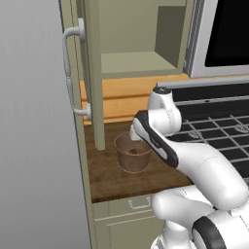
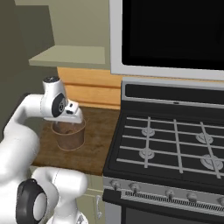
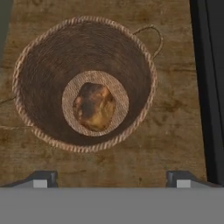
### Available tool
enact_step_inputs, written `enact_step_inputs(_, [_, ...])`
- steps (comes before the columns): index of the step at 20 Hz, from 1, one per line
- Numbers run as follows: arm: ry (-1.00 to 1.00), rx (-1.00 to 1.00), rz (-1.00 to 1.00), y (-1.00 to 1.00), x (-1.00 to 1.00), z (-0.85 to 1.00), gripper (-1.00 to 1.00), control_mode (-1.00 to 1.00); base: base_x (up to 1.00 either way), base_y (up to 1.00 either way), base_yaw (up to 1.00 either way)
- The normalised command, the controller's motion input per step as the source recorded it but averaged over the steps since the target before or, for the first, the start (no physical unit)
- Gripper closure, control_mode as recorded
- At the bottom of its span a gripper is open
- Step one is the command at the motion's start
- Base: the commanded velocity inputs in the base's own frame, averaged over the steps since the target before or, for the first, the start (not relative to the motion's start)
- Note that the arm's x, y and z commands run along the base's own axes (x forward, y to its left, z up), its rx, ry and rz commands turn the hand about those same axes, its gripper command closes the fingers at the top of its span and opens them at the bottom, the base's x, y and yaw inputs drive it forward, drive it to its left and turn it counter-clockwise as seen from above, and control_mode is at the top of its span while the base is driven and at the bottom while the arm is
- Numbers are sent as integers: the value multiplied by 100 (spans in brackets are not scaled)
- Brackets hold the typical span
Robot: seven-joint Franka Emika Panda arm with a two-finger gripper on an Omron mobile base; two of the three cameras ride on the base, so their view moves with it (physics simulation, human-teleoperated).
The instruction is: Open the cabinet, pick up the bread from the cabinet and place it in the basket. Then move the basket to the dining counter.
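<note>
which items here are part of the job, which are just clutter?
Job:
- cabinet, door open
- bread, lying in the basket
- basket, on the wood worktop
- gripper, open above the basket

Not the job:
- stove
- microwave
- drawer

A short dark wood worktop [image 1: 109, 175] beside the stove carries the woven basket [image 1: 133, 154], standing upright near its middle.

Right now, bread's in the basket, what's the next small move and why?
Probably draw the open gripper back slightly up and to the side. The bread already lies on the basket's floor, the jaws hold nothing, and the basket stands on the worktop beside the stove.
</note>
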Motion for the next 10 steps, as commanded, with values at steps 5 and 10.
enact_step_inputs(5, [0, 16, -32, -37, -13, -11, -100, -100, 0, 0, 0])
enact_step_inputs(10, [0, 19, -29, -29, 2, -6, -100, -100, 0, 0, 0])
